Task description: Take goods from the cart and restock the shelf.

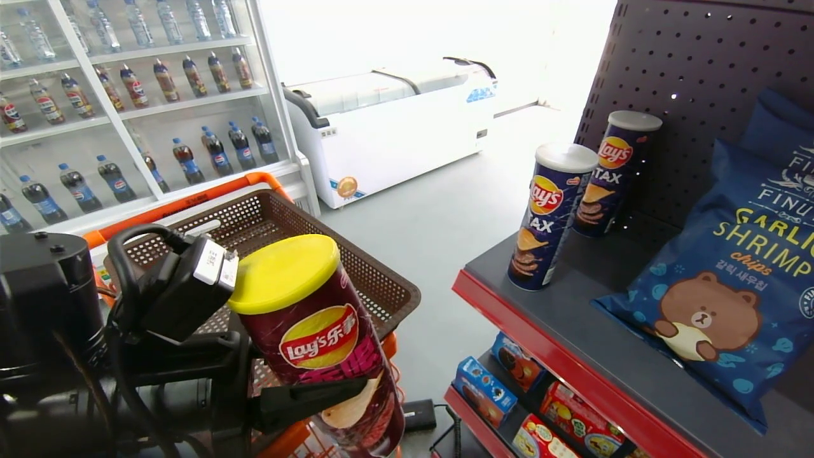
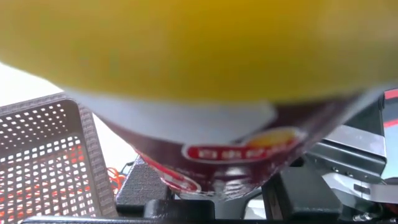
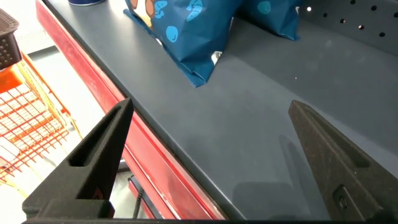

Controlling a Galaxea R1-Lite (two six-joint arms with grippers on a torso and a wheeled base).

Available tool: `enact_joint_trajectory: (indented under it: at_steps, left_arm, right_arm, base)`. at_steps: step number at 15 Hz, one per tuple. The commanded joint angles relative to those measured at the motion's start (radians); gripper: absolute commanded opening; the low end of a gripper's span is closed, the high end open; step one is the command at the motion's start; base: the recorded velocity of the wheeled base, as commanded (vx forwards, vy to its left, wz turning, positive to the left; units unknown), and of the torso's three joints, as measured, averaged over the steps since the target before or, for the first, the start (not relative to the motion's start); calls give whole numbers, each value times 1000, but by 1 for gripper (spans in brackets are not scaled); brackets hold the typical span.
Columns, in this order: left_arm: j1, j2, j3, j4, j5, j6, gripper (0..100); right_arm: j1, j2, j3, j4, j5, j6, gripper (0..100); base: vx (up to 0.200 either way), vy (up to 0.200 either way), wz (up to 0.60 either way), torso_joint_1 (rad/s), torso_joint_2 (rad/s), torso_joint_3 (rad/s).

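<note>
Dark red chip can [image 1: 318, 343] with a yellow lid [image 1: 284, 272], held up to the left of the shelf [image 1: 572, 331], over the brown cart basket [image 1: 375, 280]. Leaning a little, lid end away from the shelf. Bottom of the can cut off at the picture's edge. Clamped in the left gripper [image 1: 334, 388] low on its body, with one black finger [image 1: 305, 395] across the front and the other hidden behind the can. In the left wrist view, close and blurry, showing yellow, a white band and dark red with a red label. Right gripper [image 3: 211, 168] just above the shelf top, jaws wide apart, holding nothing. On the shelf, a blue can [image 1: 550, 216] and a second blue can [image 1: 613, 175] standing near its left end, with a blue chip bag [image 1: 718, 299] standing beside them and another behind it, cut off at the side. Under the shelf top, small boxes [image 1: 483, 391], partly hidden.
</note>
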State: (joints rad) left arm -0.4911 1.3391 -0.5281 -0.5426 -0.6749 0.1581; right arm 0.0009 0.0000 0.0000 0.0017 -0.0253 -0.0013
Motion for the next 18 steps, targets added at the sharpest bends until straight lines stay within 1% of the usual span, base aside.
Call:
enact_joint_trajectory:
  at_steps: [1,8,11,18]
  left_arm:
    - [0,0,5,0,-6,0,0]
    - [-4,0,2,0,-8,0,0]
    - [-35,-2,8,0,-8,-2,0]
    - [-37,-2,16,0,-6,0,0]
  right_arm:
    - [1,2,0,0,-1,0,100]
    - [1,2,0,0,-1,0,100]
    - [1,2,0,0,1,0,100]
    - [1,2,0,0,-1,0,100]
  base:
    - [0,0,0,0,0,0]
    - [0,0,-600,4,1,1]
    - [0,0,-600,4,4,1]
    - [0,0,-600,5,2,2]
